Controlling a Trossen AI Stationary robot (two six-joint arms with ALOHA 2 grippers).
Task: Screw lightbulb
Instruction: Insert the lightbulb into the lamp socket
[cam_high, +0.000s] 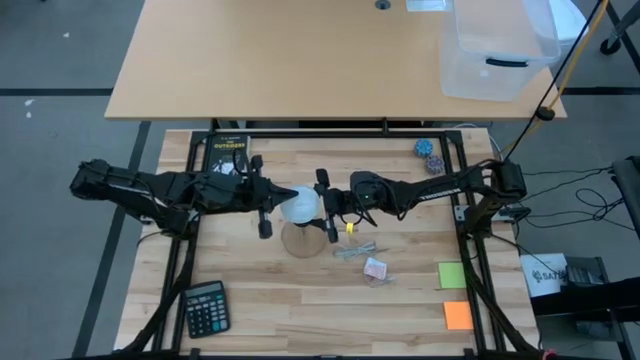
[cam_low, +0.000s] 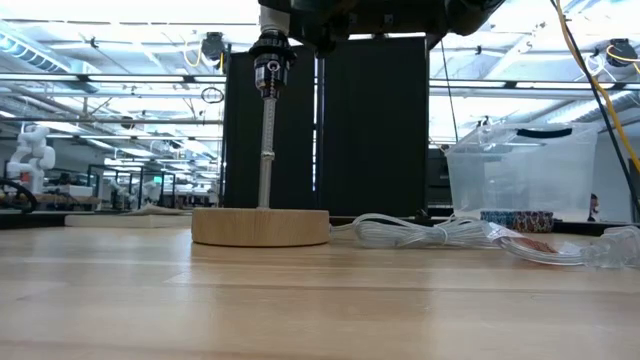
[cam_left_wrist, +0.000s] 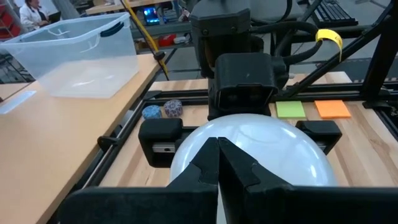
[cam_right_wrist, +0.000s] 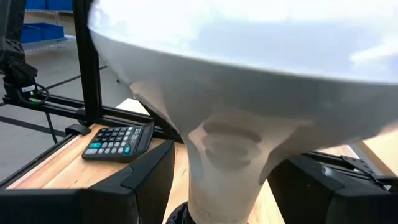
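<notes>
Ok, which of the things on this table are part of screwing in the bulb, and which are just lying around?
In the job: lightbulb, wooden stand, left pincer, right pincer.
Lying about: calculator, book, sticky notes, plastic wrapper.

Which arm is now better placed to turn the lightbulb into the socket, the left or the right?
Probably the right. In the right wrist view its fingers straddle the lightbulb at its neck, above the wooden stand. The left gripper sits beside the dome, fingers together in its wrist view, so it grips nothing.

Calculator (cam_high: 206, 308) at the near-left corner; sticky notes (cam_high: 453, 275) right; plastic bin (cam_high: 497, 45) beyond.
</notes>
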